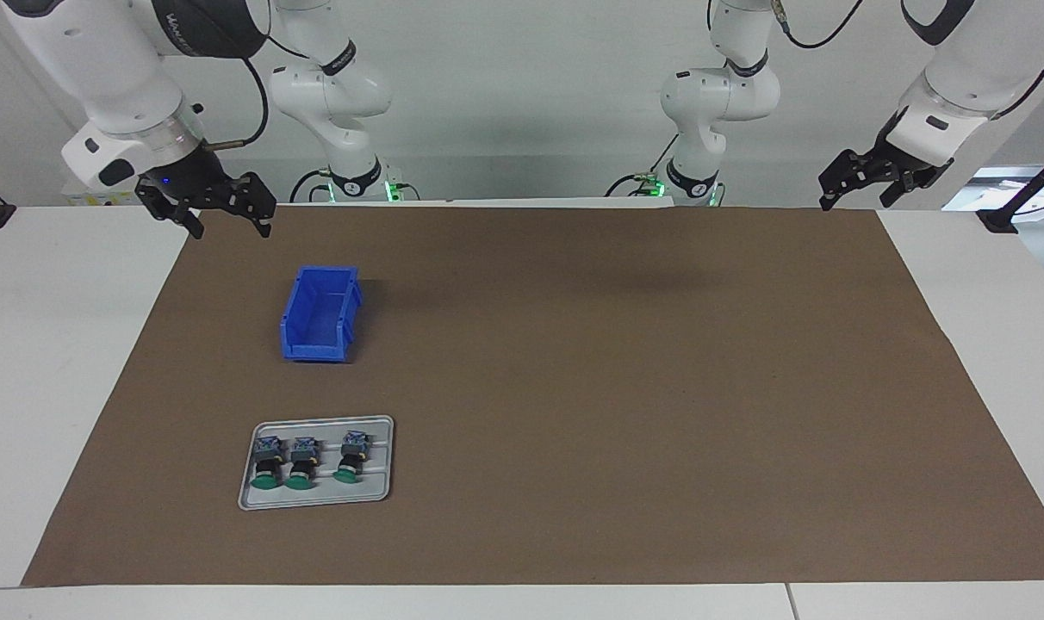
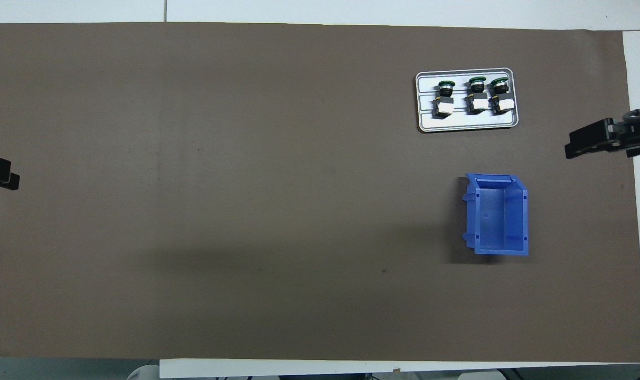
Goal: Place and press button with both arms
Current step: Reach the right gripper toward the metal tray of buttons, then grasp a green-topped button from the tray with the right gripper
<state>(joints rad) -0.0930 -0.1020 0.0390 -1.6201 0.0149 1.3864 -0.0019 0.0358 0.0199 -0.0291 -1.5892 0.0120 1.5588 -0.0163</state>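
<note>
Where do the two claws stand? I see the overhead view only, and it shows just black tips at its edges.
Observer: The right arm's black claw hangs open and empty above the right side of the brown mat, about midway between front and back.
Operator: And the left one?
Observer: The left arm's black claw hangs open and empty by the mat's left side, about midway between front and back.
Operator: Does either touch anything?
Observer: No; both hang in air, away from the three green-capped push-buttons on the grey metal tray.
</note>
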